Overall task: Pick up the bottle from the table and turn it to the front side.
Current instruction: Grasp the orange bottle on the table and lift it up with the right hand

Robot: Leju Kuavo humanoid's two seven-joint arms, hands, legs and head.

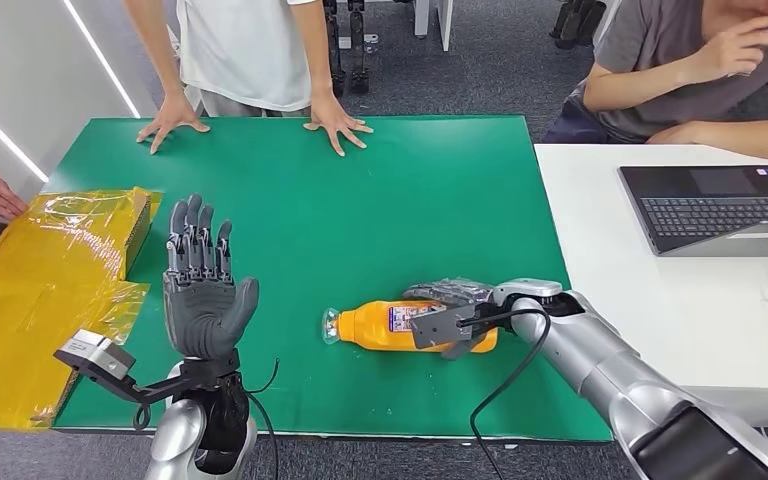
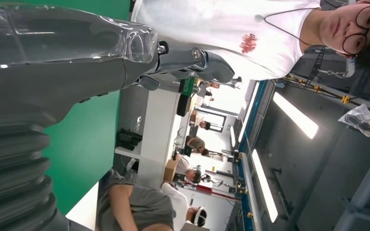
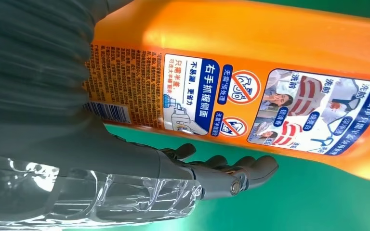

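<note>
Right hand [image 1: 452, 312] lies at the near side of the tabletop [image 1: 410, 210], set over the rear body of the bottle [image 1: 400, 325]. The orange bottle lies on its side on the green surface, clear cap end pointing toward the robot's left. In the right wrist view the thumb side sits against the bottle's printed label and the dark fingers [image 3: 231, 168] curl just beside its lower edge, with green showing between them and the plastic. Judgement: the hand is wrapping the bottle but the hold is not yet firm; whether the fingers touch on the far side cannot be told.

Step in hand, by assessment: securing the grasp before lifting. To do it well, the fingers should close under the body until both sides bear evenly, clear of the tapering neck (a smooth, rounded body is liable to roll or slip). The lift should then be straight up before any turning of the wrist.

Right forearm comes in low from the near right corner, wrist bent inward, palm facing sideways toward the bottle.

Left hand [image 1: 202, 285] is raised upright over the near left of the tabletop, fingers spread, holding nothing, well apart from the bottle.
</note>
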